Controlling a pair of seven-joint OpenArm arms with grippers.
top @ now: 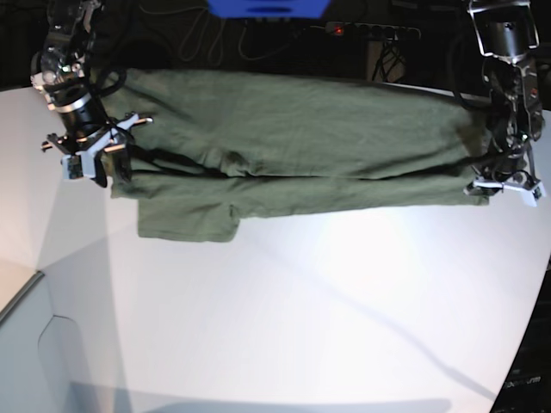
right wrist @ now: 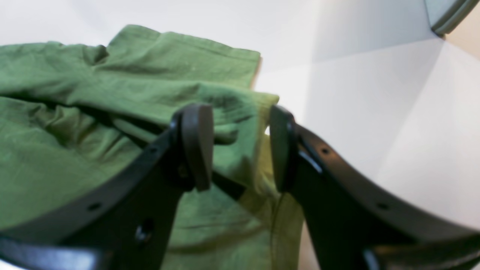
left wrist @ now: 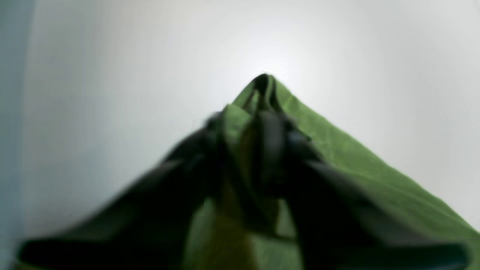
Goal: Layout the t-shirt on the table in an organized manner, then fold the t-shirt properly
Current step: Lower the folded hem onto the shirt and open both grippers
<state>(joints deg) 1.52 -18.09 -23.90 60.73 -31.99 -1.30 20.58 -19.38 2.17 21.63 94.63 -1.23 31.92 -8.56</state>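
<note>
Lying stretched across the table (top: 301, 327) far side, t-shirt (top: 301, 146) is soft, light, floppy (sags w/o tension). Left gripper (left wrist: 262, 112) pinches its corner; right gripper (right wrist: 240, 150) gapes around a fold. Grab hems/corners.

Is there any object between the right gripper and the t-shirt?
Nothing visible. The right gripper stands open with a fold of the t-shirt directly between its fingers, over the white table.
</note>
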